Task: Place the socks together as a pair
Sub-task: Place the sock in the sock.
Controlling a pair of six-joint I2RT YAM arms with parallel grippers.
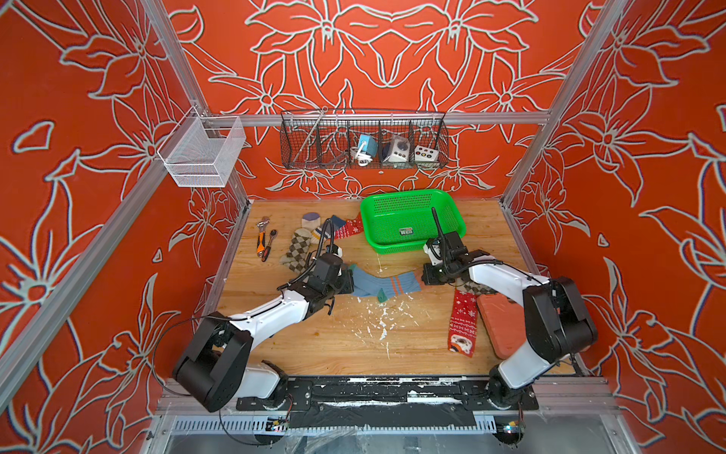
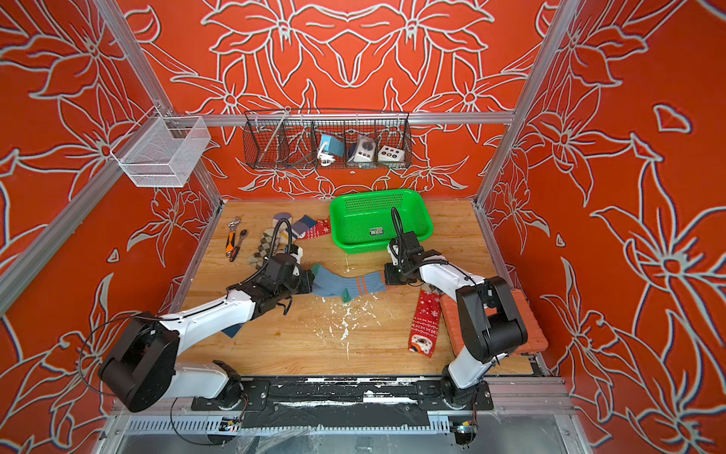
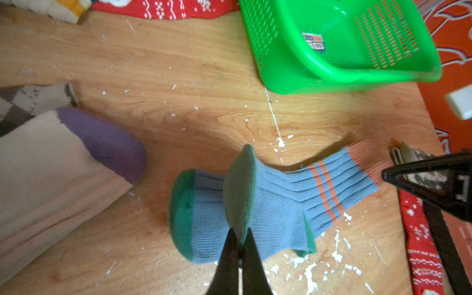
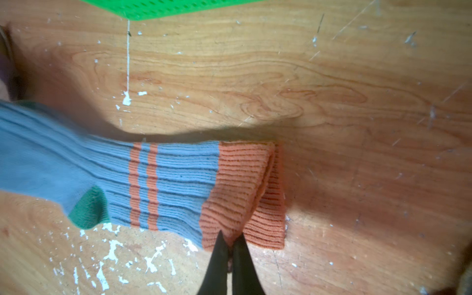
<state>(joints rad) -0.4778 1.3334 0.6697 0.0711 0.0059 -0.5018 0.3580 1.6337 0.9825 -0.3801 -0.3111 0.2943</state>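
Blue ribbed socks (image 1: 383, 283) with orange stripes lie one over the other in the middle of the desk (image 1: 334, 342), the upper one pulled straight, apparently to match it flat onto its mate: left fingers (image 3: 227, 258) closed on its green toe (image 3: 240, 184), right fingers (image 4: 218, 260) closed on its orange cuff (image 4: 235, 184).

The sticker (image 3: 313, 42) in the green basket (image 3: 357, 76) is unreadably blurred.
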